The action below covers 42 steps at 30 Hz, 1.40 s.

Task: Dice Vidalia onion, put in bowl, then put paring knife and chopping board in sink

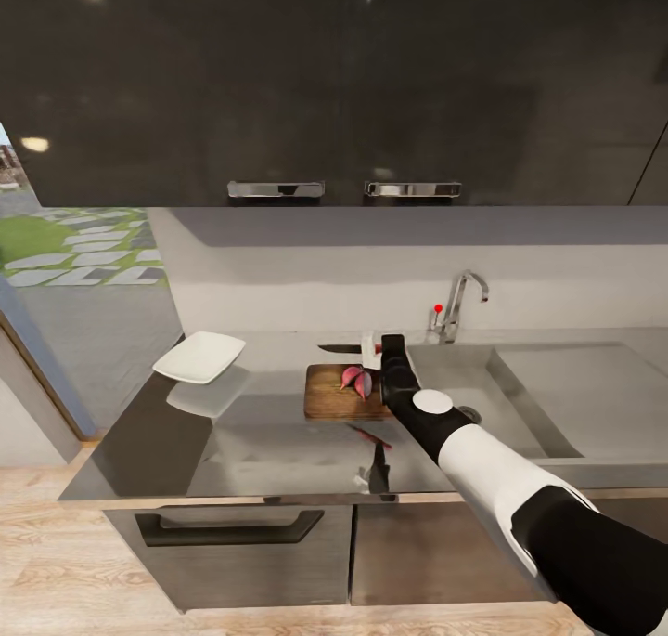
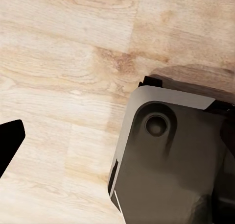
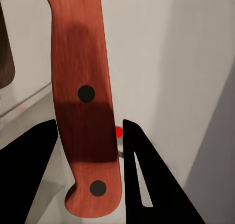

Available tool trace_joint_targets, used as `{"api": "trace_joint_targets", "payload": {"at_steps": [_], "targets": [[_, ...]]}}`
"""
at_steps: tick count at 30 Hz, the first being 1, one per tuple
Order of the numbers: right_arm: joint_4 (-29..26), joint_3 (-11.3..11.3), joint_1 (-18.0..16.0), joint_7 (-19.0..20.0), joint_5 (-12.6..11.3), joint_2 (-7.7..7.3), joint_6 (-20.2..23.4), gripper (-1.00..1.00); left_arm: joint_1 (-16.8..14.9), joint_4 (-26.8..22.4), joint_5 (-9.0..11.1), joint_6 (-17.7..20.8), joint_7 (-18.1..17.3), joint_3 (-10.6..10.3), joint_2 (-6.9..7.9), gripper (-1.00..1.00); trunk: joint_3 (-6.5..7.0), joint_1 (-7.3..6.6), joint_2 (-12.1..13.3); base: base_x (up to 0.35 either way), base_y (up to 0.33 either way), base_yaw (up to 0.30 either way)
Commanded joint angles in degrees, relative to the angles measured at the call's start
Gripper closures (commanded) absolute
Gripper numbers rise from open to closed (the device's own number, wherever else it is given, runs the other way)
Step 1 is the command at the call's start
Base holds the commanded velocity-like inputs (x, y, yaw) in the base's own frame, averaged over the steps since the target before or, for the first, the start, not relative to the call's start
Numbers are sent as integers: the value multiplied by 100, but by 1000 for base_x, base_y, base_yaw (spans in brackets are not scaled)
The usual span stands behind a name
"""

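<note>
The right claw (image 1: 376, 346) reaches over the far edge of the chopping board (image 1: 327, 396); its two fingers (image 3: 147, 185) stand on both sides of the reddish handle of the paring knife (image 3: 85, 106), closed on it; the dark blade points toward the bowl (image 1: 199, 356); the Vidalia onion (image 1: 357, 381) lies on the board, just beside the claw, apparently in two pieces; the board rests on the glossy surface (image 1: 232, 450), near the sink (image 1: 482, 385) with its tap (image 1: 459, 304); the left wrist view shows wooden floor (image 2: 58, 87) and a dark part of the robot's base (image 2: 171, 170); the left claw's opening I cannot tell.
</note>
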Motion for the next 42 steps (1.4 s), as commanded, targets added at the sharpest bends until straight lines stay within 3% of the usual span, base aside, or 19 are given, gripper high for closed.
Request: {"api": "trace_joint_targets", "payload": {"at_steps": [1,25,33,42], "targets": [[2,31,-7,57,60,-4,34,100,-9,19,36,-30,0,-48,-3,-100,-13,4,-13,0,0,0],[408,31,-7,41,35,-9,-10,100,-9,19,37,-30,0,-48,-3,-100,-13,4,-13,0,0,0],[840,31,-7,9,33,17,-24,100,-9,19,37,-30,0,-48,-4,-100,-13,4,-13,0,0,0],[853,31,-7,-2,42,30,-24,100,-9,19,37,-30,0,-48,-5,-100,-13,4,-13,0,0,0]]}}
